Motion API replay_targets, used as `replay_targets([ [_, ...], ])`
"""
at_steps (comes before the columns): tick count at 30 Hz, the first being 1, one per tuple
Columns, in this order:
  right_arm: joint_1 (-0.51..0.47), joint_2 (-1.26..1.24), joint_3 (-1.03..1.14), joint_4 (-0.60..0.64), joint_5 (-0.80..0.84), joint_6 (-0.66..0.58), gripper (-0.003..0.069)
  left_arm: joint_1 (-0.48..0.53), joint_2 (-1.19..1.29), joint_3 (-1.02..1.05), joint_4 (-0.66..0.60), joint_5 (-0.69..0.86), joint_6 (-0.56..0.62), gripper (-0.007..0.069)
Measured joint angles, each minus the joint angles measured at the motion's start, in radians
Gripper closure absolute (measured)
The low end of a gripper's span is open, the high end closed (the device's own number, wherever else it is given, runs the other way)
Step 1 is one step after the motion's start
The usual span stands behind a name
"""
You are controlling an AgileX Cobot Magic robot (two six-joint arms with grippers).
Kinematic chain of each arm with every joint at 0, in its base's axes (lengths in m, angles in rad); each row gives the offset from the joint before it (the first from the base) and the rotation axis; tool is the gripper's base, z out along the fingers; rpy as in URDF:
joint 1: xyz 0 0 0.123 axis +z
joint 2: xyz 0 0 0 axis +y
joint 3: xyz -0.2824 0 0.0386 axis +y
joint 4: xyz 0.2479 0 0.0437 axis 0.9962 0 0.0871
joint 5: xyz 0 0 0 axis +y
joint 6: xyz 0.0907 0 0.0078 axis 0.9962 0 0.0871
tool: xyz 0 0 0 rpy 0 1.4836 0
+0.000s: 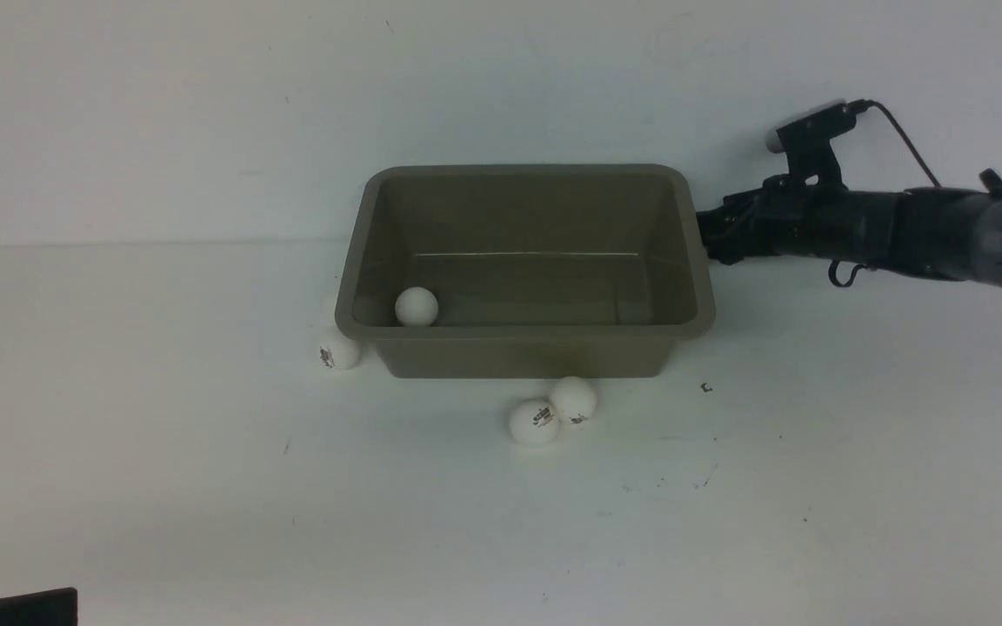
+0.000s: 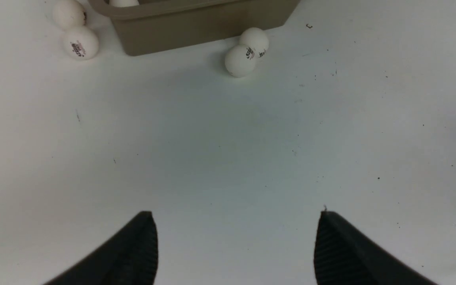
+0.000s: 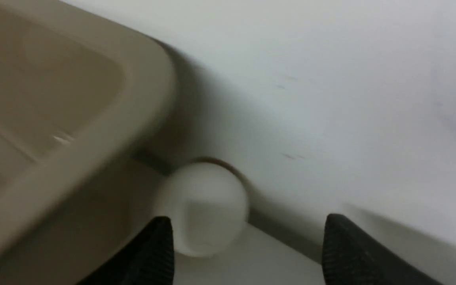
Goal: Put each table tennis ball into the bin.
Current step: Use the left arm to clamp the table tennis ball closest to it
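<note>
The bin (image 1: 523, 352) stands open side up at the back of the counter (image 1: 118, 452), so a ball need only be let go above it; one ball (image 1: 417, 306) already lies on its floor in the near left corner. The other balls lie loose on the counter close around it: a touching pair (image 1: 534, 422) just before the near wall; one ball (image 1: 340, 350) at the near left corner; a second ball (image 2: 69, 14) beyond that one, clear only in the left wrist view.

The right end effector (image 1: 714, 235) reaches low beside the bin's far right corner, probably because another ball (image 3: 204, 209) sits tucked there beside the outer wall; its fingers are spread, with the ball just ahead of them and not gripped. The left end effector (image 2: 236, 213) hangs spread wide and empty over bare counter, well short of the pair.

Each ball that shows its print bears a small dark-and-red logo; the lettering is too small to read.
</note>
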Motion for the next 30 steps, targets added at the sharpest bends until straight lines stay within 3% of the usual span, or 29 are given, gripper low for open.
replay_targets([
  [21, 0.008, 0.032, -0.011, 0.004, 0.063, -0.024, 0.0219, 0.0, 0.0, 0.0, 0.0, 0.002, 0.0, 0.0146],
  [30, -0.017, -0.018, -0.01, -0.072, -0.026, 0.007, 0.0227, 0.0, 0.0, 0.0, 0.004, -0.002, 0.0, 0.0146],
])
